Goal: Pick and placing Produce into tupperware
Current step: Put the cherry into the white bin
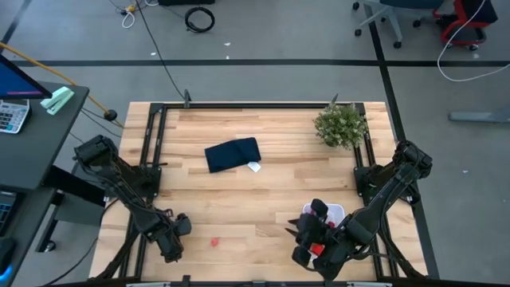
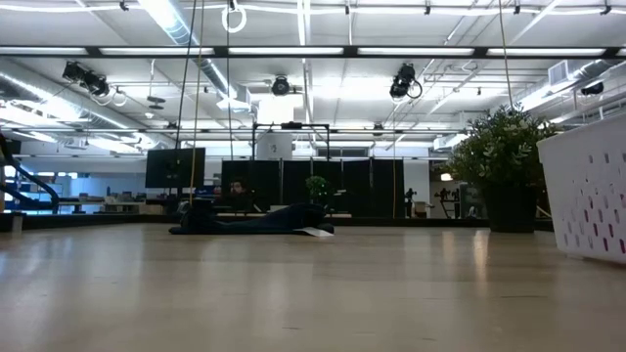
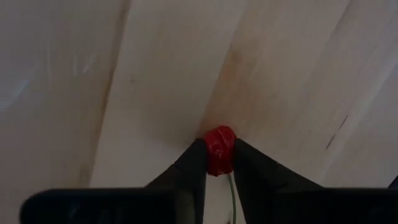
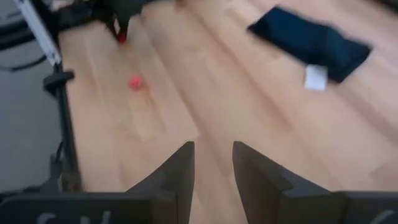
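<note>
The left gripper point(image 3: 219, 163) sits low at the table's front left, its two dark fingers point(image 3: 186, 171) closed on a small red fruit point(image 3: 219, 151) pinched between the tips; a thin green stem hangs below the fruit between the fingers. In the high view this gripper point(image 1: 173, 239) is near the front edge of the table point(image 1: 263, 135), and a tiny pink bit point(image 1: 213, 238) lies on the wood just to its right, apart from it. The right wrist view shows the same pink bit point(image 4: 135, 82) on the boards, with the left gripper's red fruit point(image 4: 122, 38) farther off. The right gripper point(image 4: 213, 165) has its fingers set narrowly apart with nothing between them; it hangs over bare wood at the front right point(image 1: 307, 235). Beside it, partly hidden under the right arm, sits the white tupperware point(image 1: 337, 212), whose perforated wall fills the right edge of the low view point(image 2: 587, 191). A navy cloth point(image 1: 232, 154) lies mid-table with a small white tag point(image 1: 254, 167) touching its corner. A green plant point(image 1: 341, 124) stands at the back right corner.
</note>
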Robot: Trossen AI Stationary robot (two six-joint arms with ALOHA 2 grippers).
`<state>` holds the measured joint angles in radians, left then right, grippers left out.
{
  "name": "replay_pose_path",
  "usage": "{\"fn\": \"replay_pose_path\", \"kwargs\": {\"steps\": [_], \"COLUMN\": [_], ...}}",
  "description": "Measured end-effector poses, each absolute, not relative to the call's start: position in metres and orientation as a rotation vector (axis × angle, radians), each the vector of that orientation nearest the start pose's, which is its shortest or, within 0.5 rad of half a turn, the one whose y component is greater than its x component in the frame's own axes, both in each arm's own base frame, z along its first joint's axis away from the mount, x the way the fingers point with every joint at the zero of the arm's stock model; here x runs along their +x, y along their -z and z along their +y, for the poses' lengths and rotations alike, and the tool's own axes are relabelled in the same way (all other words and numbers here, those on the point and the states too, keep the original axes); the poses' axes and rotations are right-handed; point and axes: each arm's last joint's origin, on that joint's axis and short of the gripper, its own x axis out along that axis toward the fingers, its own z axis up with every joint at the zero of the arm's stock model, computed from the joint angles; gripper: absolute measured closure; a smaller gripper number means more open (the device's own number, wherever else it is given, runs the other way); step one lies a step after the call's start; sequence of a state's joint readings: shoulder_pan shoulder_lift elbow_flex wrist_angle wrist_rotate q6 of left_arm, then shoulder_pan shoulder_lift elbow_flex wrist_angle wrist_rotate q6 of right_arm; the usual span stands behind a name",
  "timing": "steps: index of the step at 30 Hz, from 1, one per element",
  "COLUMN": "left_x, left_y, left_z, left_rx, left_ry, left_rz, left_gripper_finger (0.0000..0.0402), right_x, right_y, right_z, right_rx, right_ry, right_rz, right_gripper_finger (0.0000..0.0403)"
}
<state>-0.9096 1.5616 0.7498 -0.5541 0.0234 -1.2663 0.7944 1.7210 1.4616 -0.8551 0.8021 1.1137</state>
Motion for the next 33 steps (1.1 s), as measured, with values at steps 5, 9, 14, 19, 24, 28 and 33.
{"fn": "replay_pose_path", "kwargs": {"steps": [5, 9, 14, 19, 24, 28, 33], "left_x": [0.175, 0.201, 0.237, 0.267, 0.293, 0.305, 0.312], "left_y": [-0.148, -0.175, -0.221, -0.272, -0.305, -0.315, -0.313], "left_z": [-0.197, -0.2, -0.2, -0.194, -0.185, -0.175, -0.168], "left_rx": [-0.354, -0.257, -0.089, 0.069, 0.132, 0.098, 0.086], "left_ry": [-0.132, -0.101, -0.077, -0.121, -0.099, -0.119, -0.146], "left_rz": [1.284, 1.099, 0.874, 0.645, 0.455, 0.362, 0.359], "left_gripper_finger": [0.0338, 0.0339, 0.034, 0.0341, 0.0337, 0.0342, 0.034], "right_x": [0.261, 0.262, 0.263, 0.265, 0.277, 0.293, 0.307], "right_y": [-0.283, -0.284, -0.284, -0.281, -0.275, -0.275, -0.275], "right_z": [0.233, 0.233, 0.233, 0.236, 0.24, 0.234, 0.218], "right_rx": [0.226, 0.185, 0.177, 0.144, 0.125, 0.138, 0.14], "right_ry": [0.458, 0.465, 0.477, 0.459, 0.421, 0.399, 0.436], "right_rz": [0.559, 0.53, 0.504, 0.517, 0.527, 0.518, 0.519], "right_gripper_finger": [0.0286, 0.0286, 0.0286, 0.0281, 0.0259, 0.0231, 0.0195]}}
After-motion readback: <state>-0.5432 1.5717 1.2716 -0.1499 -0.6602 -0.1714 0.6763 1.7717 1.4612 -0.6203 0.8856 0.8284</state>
